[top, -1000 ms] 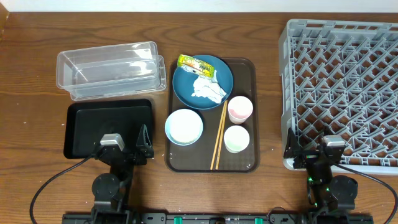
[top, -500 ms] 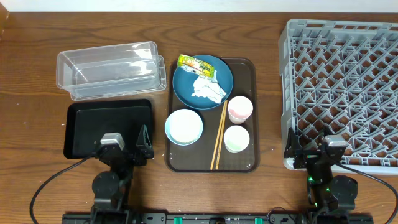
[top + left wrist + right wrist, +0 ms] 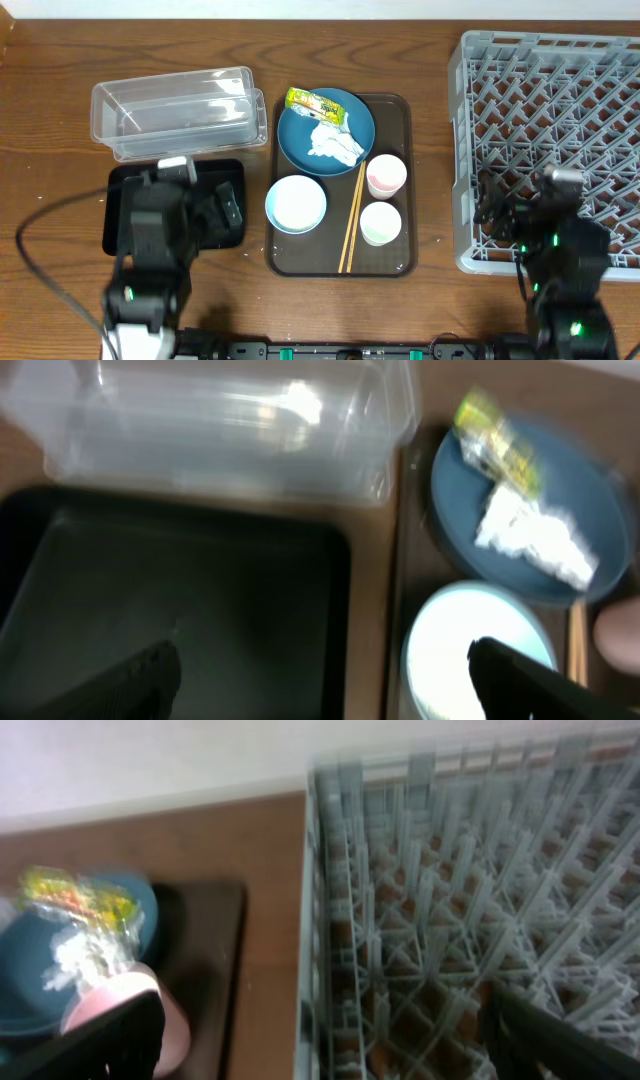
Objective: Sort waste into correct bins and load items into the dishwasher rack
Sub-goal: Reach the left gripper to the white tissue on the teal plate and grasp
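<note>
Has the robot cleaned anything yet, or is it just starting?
Just starting. Done: nothing; the rack, clear tub and black tray hold nothing. In hand: nothing; left gripper and right gripper are open. To do: wrapper and tissue on the plate, plus bowl, pink cup, white cup and chopsticks on the brown tray.

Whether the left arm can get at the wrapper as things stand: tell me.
Probably yes. The left gripper is open above the black tray, and the wrapper lies uncovered on the plate's far rim. Nothing stands between them; the tub sits off to the side.
</note>
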Robot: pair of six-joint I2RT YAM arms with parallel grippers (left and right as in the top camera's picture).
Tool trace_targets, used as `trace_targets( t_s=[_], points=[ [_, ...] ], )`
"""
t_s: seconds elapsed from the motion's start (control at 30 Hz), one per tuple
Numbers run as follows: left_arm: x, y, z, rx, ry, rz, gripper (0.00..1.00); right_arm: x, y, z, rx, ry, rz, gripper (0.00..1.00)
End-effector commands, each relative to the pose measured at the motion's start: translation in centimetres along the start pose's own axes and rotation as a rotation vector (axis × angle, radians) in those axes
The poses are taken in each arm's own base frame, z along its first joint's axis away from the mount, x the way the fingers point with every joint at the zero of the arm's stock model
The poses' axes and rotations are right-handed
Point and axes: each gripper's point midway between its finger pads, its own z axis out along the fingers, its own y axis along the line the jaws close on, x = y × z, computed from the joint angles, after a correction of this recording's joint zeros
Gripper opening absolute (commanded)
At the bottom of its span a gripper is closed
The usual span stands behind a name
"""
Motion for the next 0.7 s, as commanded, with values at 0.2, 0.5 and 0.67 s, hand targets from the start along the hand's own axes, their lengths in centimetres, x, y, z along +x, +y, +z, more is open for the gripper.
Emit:
trace_targets(
  t_s=[0.2,0.5,0.67],
  points=[
    [-1.1,-0.3,0.3,-0.075,0.275,0.005,0.95,-1.2,1.2,3.2,-0.018,0.272,-0.065,0.99],
    [-6.6,-5.0,3.3,0.14,0.1,0.001,0.93,-1.1,1.3,3.6,-0.021,0.284,-0.064,0.99],
    [-8.9,-9.0,6.5,0.202,0.081,0.06,0.93,-1.1,1.3,3.6,-0.021,0.284,-0.064,0.99]
  ],
)
